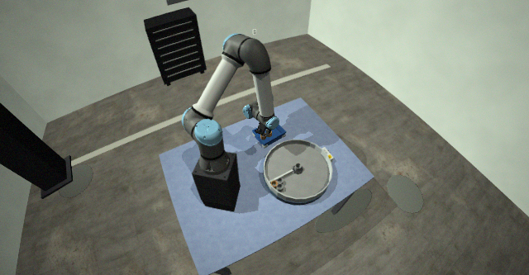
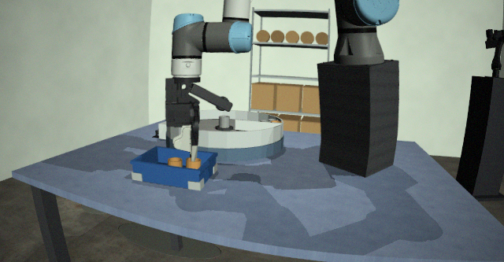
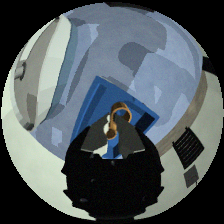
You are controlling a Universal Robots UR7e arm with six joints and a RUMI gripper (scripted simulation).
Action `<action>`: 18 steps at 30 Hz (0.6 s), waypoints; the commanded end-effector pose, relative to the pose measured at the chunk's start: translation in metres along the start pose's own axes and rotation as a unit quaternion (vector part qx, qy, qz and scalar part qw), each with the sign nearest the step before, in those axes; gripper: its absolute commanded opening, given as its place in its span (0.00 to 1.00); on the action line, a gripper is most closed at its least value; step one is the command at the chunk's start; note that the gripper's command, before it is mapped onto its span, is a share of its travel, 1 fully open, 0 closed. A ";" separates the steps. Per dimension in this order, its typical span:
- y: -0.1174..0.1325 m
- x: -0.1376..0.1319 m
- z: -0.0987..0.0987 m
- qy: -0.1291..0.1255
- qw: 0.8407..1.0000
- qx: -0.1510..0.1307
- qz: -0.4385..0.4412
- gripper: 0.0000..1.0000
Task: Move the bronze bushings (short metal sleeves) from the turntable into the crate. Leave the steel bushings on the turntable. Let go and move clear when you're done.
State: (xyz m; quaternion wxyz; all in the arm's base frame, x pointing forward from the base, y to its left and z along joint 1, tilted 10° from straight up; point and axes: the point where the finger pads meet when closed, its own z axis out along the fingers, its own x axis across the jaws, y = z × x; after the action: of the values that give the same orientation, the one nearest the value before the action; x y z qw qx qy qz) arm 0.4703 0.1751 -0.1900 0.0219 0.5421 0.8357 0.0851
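The gripper point(image 1: 265, 133) point(image 2: 193, 157) point(image 3: 110, 123) points down inside the blue crate point(image 1: 277, 137) point(image 2: 165, 175) point(image 3: 98, 86). Its jaws are shut on the wall of a bronze bushing point(image 2: 194, 164) at the crate's near right corner in the exterior view. A second bronze bushing point(image 2: 175, 162) is in the crate beside it. Whether the gripped bushing touches the crate floor is hidden. The round turntable point(image 1: 310, 180) point(image 2: 240, 139) holds a bronze bushing point(image 1: 274, 183) near its rim, close beside steel bushings point(image 1: 280, 187).
A hub point(image 1: 297, 168) point(image 2: 224, 122) stands at the turntable's centre, with a pale bar point(image 1: 284, 175) running toward the rim. The turntable's raised wall is close to the crate. The black robot pedestal point(image 1: 216, 188) point(image 2: 346, 116) stands on the blue table point(image 1: 231, 238) point(image 2: 299, 223).
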 end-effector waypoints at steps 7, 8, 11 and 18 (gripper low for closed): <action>0.001 0.000 0.003 0.000 1.000 -0.001 0.000 0.00; 0.001 0.000 0.003 0.000 1.000 -0.001 0.000 0.00; 0.001 0.000 0.003 0.000 1.000 -0.001 0.000 0.00; 0.001 0.000 0.003 0.000 1.000 -0.001 0.000 0.00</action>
State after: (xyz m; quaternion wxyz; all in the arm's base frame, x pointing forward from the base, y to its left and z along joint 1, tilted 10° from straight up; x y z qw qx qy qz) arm 0.4708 0.1755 -0.1933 0.0219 0.5421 0.8357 0.0851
